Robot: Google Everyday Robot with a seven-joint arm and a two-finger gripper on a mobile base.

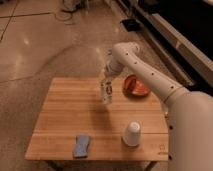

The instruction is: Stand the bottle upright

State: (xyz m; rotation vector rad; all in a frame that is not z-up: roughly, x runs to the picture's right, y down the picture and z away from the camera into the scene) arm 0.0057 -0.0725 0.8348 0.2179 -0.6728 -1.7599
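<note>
My gripper [107, 76] hangs tilted in the air over the back middle of the wooden table, at the end of the white arm [150, 75] that reaches in from the right.
A white paper cup [132, 134] stands upside down at the front right. A blue sponge [82, 145] lies at the front left of centre. An orange bowl [136, 86] sits at the back right. Speckled floor surrounds the table.
</note>
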